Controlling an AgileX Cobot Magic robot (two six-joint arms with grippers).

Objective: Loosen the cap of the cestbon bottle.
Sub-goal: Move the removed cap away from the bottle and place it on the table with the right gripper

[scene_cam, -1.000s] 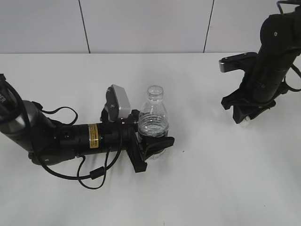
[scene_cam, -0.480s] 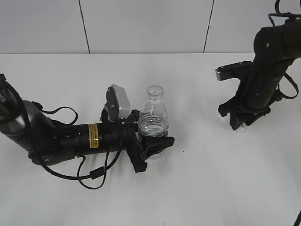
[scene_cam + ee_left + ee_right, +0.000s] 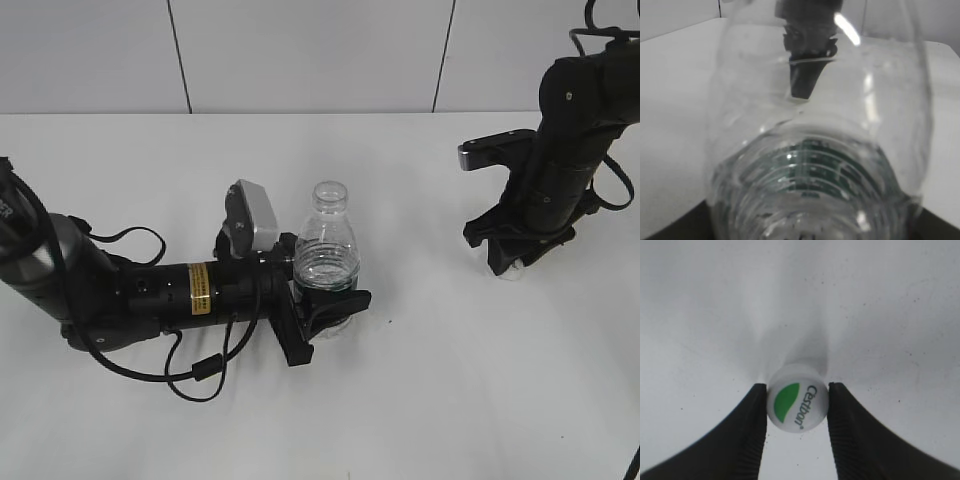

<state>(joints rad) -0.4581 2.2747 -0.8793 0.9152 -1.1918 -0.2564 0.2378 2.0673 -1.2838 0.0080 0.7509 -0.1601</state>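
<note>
The cestbon bottle (image 3: 325,250) stands upright near the table's middle, its ribbed neck open with no cap on it. My left gripper (image 3: 326,306) is shut on its lower body at the dark green label. In the left wrist view the clear bottle (image 3: 815,150) fills the frame and hides the jaws. The white cap (image 3: 797,402), green mark and "Cestbon" print up, sits between my right gripper's fingers (image 3: 796,386), which touch both its sides just above or on the table. In the exterior view the right gripper (image 3: 510,262) is low at the table's right, away from the bottle.
The white table (image 3: 430,400) meets a pale panelled wall (image 3: 300,50) at the back. The left arm's body and loose cable (image 3: 190,370) lie along the table at the left. The right arm (image 3: 807,50) shows through the bottle.
My right arm has moved down and slightly left with the cap, then stopped low over the table. The left gripper and the bottle have not moved.
</note>
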